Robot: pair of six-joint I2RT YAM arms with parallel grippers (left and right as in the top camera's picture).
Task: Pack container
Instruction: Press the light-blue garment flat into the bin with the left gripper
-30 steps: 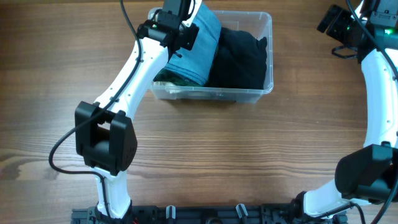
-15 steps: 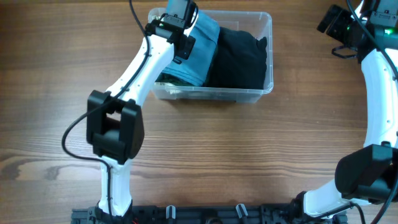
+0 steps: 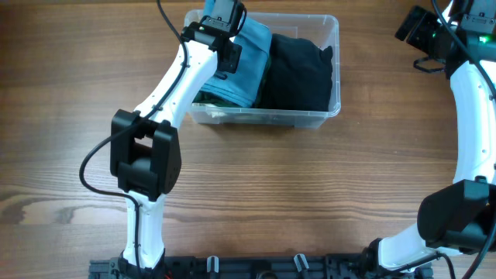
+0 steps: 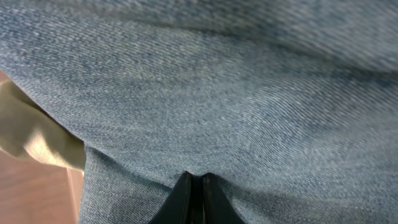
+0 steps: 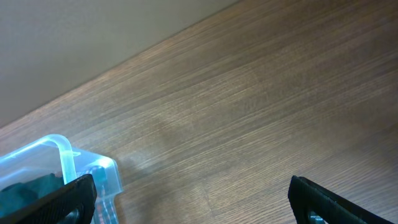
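With its jaws together, the left gripper [image 4: 194, 179] should press the folded denim garment [image 4: 236, 93] evenly below the container [image 3: 336, 62] rim, while the right gripper [image 5: 189, 186] hangs spread wide.

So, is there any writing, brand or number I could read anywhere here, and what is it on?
No text can be read in any view.
On the container, a pale patch on the front wall may be a label, but it is too small to read.
On the denim, the dark clothes and the table, no print shows.
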